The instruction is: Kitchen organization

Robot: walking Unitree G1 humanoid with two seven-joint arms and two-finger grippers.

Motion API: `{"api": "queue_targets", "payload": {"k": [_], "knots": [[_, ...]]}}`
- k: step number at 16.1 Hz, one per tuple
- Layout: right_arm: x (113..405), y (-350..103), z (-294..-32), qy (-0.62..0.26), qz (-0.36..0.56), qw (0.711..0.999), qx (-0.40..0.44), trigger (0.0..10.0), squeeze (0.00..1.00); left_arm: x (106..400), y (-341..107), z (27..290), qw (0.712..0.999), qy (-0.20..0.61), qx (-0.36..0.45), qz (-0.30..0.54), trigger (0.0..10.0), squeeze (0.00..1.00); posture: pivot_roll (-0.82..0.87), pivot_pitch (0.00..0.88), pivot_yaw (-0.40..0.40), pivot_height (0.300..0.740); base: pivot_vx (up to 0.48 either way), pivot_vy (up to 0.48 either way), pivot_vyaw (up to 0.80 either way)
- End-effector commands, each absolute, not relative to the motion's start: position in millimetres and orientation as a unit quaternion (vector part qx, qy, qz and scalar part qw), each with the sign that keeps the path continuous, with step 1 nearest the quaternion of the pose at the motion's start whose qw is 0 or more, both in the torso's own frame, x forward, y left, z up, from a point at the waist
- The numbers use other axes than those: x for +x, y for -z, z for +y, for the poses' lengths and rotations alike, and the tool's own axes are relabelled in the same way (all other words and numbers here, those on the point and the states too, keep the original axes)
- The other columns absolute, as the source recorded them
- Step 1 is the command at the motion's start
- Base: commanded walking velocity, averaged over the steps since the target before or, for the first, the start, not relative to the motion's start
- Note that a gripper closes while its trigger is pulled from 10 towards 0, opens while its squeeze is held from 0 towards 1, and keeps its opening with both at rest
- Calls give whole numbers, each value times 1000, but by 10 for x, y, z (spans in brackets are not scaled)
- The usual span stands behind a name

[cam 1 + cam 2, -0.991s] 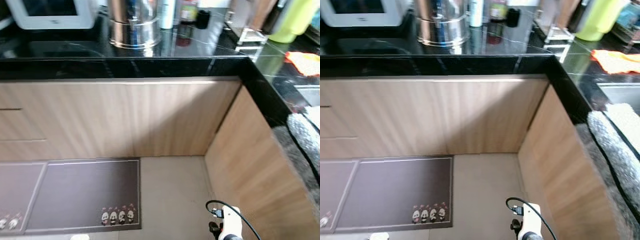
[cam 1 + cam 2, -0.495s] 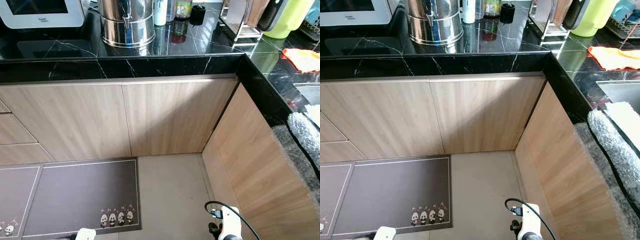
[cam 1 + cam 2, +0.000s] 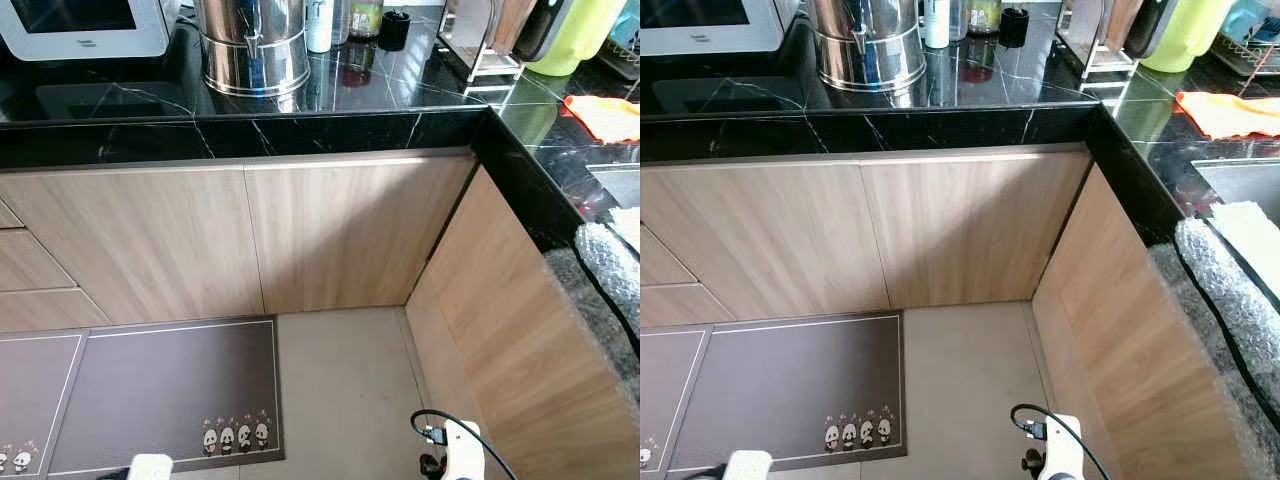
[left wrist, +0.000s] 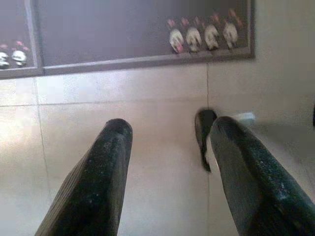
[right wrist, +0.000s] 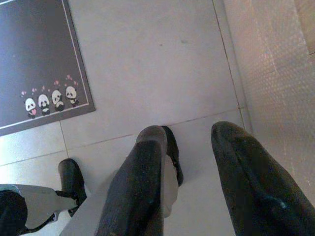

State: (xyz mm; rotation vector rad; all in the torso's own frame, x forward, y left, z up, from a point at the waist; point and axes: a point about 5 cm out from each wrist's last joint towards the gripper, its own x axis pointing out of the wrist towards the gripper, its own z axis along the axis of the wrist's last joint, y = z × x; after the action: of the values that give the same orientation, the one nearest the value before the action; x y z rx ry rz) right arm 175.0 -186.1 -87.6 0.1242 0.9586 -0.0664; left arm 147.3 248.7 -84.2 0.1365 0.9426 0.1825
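Since a second ago the head view has sharpened and tipped slightly; the blur of a moving camera is gone and the corner of the black marble worktop (image 3: 330, 125) now sits steady in frame, which reads as the robot having settled facing that corner rather than any object moving; over the last half second almost nothing shifts apart from the left wrist at the bottom edge shifting left and the right one sinking a little lower.

The things to organise stand on the worktop, well apart from both arms: a steel urn (image 3: 254, 45), a white appliance (image 3: 85, 25) to its left, bottles (image 3: 345, 18) behind it, a wire rack (image 3: 480, 45) near the corner, and an orange cloth (image 3: 603, 115) along the right-hand run beside the sink.

Both arms hang idle by the floor; the left end effector (image 4: 167, 142) is wide, holding nothing, above pale tile near the panda mat (image 4: 133, 29); the right end effector (image 5: 189, 147) is likewise spread and empty, close to the cabinet side (image 5: 275, 73).

My judgement: the approach is done and no handling has begun; an arm must rise to worktop height next.
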Motion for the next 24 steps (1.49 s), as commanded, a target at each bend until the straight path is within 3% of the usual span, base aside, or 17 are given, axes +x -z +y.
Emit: {"api": "queue_targets", "payload": {"k": [1, 9, 24], "knots": [[1689, 904, -1866, 34, 470, 880, 58, 10000, 0, 1451, 829, 2544, 886, -111, 60, 446, 10000, 0, 118, 112, -5, 740, 0, 0, -650], [1694, 901, -1865, 26, 471, 880, 51, 10000, 0, 1537, 836, 2417, 886, -79, 91, 448, 10000, 0, 116, 93, -16, 740, 0, -68, -648], [1688, 890, -1972, 30, 473, 879, 48, 10000, 0, 1573, 833, 2354, 890, -64, 93, 442, 10000, 0, 110, 164, -11, 740, 0, -33, -650]]}}
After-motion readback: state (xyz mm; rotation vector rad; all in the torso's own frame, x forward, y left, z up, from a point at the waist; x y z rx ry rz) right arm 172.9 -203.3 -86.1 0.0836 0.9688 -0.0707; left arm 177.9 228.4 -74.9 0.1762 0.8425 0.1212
